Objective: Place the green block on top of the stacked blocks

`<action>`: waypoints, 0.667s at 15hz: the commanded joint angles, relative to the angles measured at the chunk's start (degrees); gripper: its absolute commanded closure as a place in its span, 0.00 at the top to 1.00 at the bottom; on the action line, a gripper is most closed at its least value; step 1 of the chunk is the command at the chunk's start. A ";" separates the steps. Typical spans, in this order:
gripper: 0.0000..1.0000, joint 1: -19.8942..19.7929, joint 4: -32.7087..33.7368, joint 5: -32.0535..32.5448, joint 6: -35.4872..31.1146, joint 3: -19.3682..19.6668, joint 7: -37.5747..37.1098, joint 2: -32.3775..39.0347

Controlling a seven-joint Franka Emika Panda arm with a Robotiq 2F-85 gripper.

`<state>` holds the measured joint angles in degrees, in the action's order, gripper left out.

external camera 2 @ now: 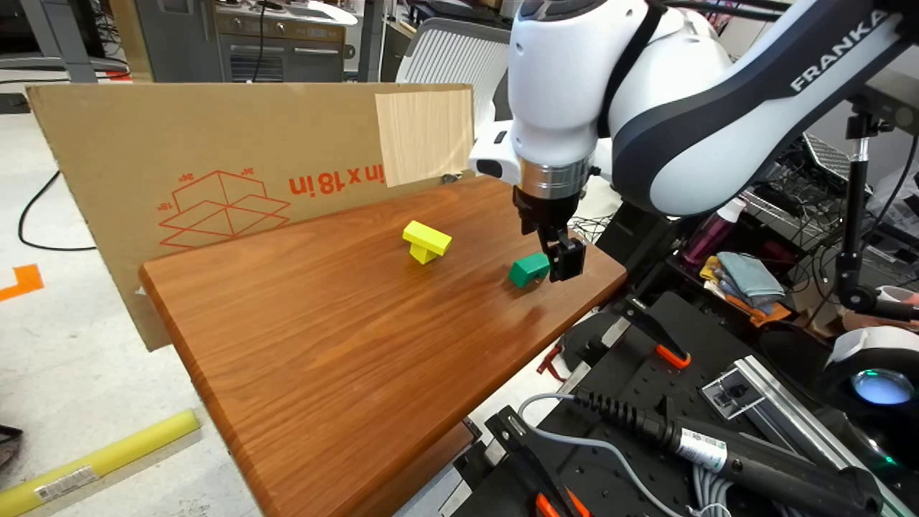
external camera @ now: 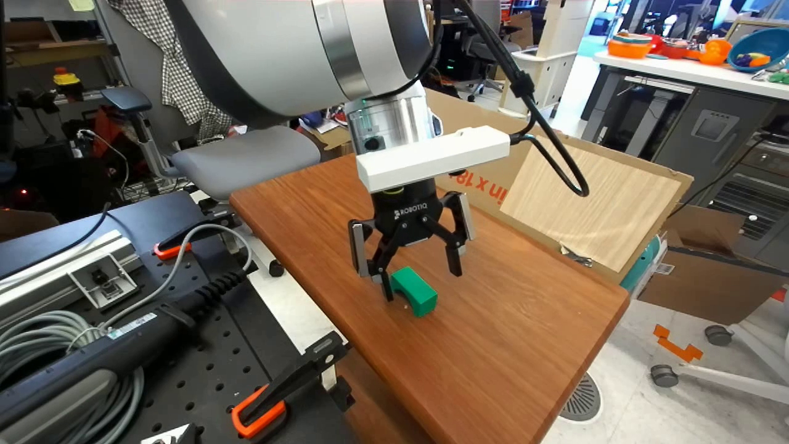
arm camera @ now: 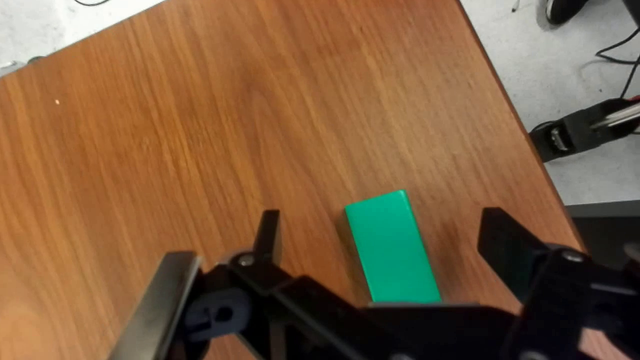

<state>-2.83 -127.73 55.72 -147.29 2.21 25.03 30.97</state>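
Observation:
The green block (external camera: 419, 293) lies on the wooden table near one end. It also shows in an exterior view (external camera 2: 530, 270) and in the wrist view (arm camera: 392, 250), where its lower end is hidden by the gripper. The stacked blocks (external camera 2: 428, 237) are yellow: a longer piece rests across a smaller one. They stand apart from the green block, nearer the cardboard, and do not show in the wrist view. My gripper (external camera: 422, 285) is open just above the green block. In the wrist view the block lies between the open fingers (arm camera: 382, 215), with a gap on each side.
The wooden table (external camera 2: 323, 337) has a cardboard sheet (external camera 2: 316, 143) standing along its far edge. A black perforated bench (external camera: 209, 370) with orange-handled clamps (external camera: 259, 410), cables and a dark handheld device (external camera: 123, 357) stands beside the table's long edge.

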 commanded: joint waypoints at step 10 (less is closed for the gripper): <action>0.48 0.58 3.67 1.76 4.68 -2.35 12.78 4.53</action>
<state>-2.51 -124.95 55.92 -143.93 0.10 36.62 35.32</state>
